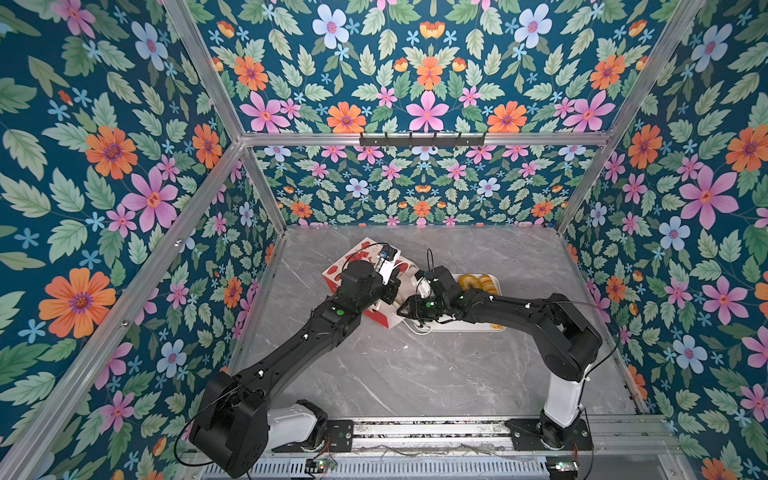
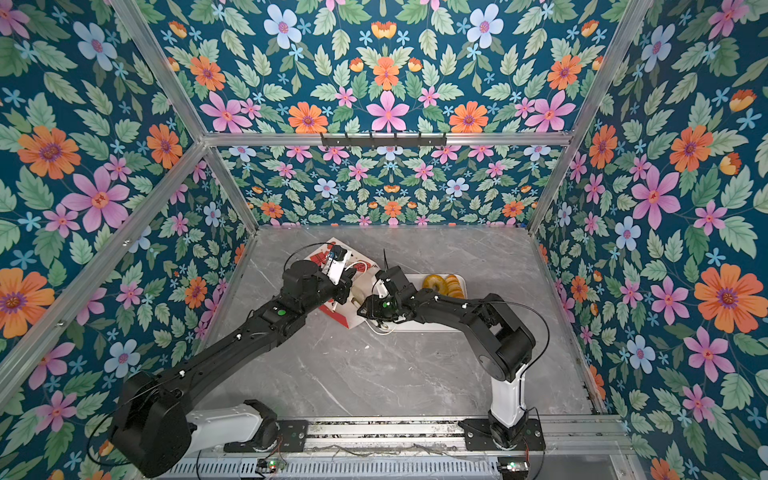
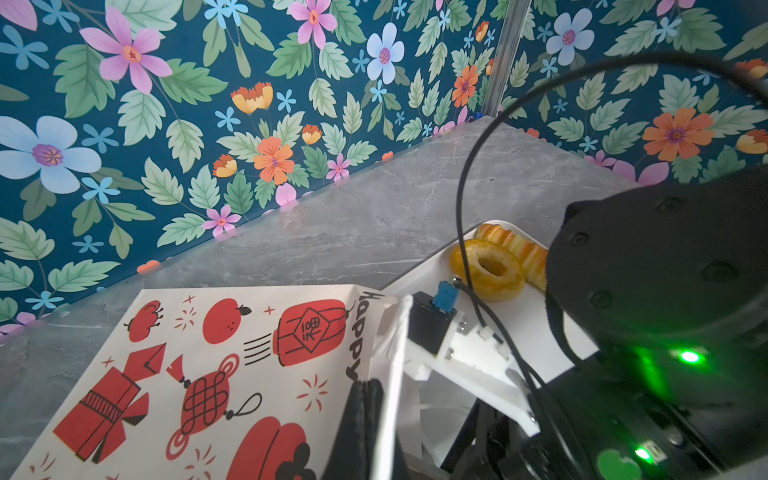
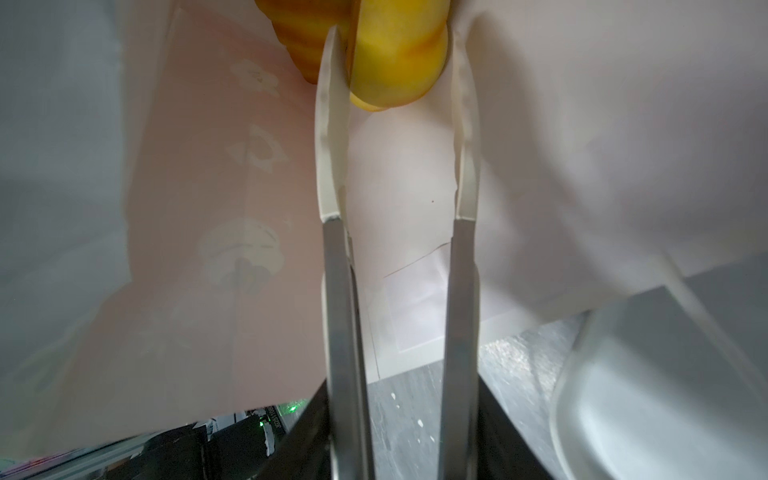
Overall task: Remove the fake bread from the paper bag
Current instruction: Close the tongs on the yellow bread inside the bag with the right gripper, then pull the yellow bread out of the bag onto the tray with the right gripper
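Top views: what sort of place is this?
Probably a robot test cell, not a home: aluminium frame hung with floral panels, left arm and right arm bolted to a rail at a marble-look tabletop, toy donut on a white tray.

1. I'm driving a robotics test cell, not a lived-in room: the grey marble-look tabletop [image 1: 415, 374] is boxed in by bare aluminium frame posts [image 1: 203, 70].
2. Behind the tabletop and on both its sides stand floral-print wall panels [image 1: 424, 83], a flat printed backdrop.
3. Along the tabletop's near edge runs a metal mounting rail [image 1: 428, 428]. The left arm [image 1: 299, 349] and right arm [image 1: 519, 309] stand on black plates on it.
4. Past that near edge lie a slotted cable duct [image 1: 374, 469] and a small circuit board [image 1: 320, 464] with a lit green LED.
5. Above the tabletop's far edge, a black hook rack [image 1: 422, 140] sits on the crossbar.
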{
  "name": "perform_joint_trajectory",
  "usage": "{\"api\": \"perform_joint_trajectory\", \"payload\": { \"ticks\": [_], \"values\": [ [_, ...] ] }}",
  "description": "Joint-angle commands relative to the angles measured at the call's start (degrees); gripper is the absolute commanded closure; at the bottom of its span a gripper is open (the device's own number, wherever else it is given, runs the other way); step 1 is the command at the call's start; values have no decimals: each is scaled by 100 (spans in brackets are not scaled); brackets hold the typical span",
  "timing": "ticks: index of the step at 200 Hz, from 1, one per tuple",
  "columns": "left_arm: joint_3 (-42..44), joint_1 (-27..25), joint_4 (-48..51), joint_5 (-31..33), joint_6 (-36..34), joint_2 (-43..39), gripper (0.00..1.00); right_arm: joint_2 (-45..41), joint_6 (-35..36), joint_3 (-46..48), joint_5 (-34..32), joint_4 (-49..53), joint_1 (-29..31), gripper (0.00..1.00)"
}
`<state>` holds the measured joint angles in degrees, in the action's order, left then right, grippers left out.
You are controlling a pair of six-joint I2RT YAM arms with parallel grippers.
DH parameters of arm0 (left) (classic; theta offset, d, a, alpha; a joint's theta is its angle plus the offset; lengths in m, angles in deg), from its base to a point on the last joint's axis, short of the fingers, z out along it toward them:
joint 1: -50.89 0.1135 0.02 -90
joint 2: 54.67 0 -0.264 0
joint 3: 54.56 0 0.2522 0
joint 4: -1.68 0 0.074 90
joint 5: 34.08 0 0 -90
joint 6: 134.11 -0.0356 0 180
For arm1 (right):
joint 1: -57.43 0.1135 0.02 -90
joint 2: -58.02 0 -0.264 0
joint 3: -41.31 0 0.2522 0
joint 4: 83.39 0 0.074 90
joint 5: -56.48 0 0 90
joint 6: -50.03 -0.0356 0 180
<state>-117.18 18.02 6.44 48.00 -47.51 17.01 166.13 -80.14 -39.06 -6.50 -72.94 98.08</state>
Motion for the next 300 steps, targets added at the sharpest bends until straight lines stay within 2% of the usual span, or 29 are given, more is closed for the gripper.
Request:
{"api": "perform_joint_trajectory", "payload": {
  "ticks": [1, 27, 55, 74, 115, 144, 174, 223, 259, 300],
  "values": [
    [-5, 8, -120, -73, 31, 4, 100, 81, -173, -45, 194, -435, -37, 54],
    [-1, 8, -138, -87, 32, 4, 100, 237, -280, -58, 372, -681, -85, 55],
    [23, 8, -154, -78, 56, 4, 100, 304, -308, -72, 446, -785, -100, 66],
    [33, 8, -155, -52, 50, 11, 100, 201, -299, 8, 445, -789, -100, 70],
    [69, 8, -249, -51, 60, 48, 100, -333, -207, 391, 400, -575, -99, 71],
    [77, 8, -347, -60, 86, 91, 100, -694, -173, 656, 599, -227, -93, 71],
    [60, 9, -374, -44, 109, 134, 100, -1257, -44, 1113, 526, 207, -100, 71],
    [105, 9, -467, -16, 138, 192, 100, -2731, 257, 1667, 196, 1315, -95, 72],
    [119, 13, -541, -7, 147, 216, 100, -3495, 381, 1763, -296, 2190, -108, 72],
    [182, 17, -616, -25, 155, 225, 100, -4375, 579, 2082, -564, 3243, -388, 72]
  ]
}}
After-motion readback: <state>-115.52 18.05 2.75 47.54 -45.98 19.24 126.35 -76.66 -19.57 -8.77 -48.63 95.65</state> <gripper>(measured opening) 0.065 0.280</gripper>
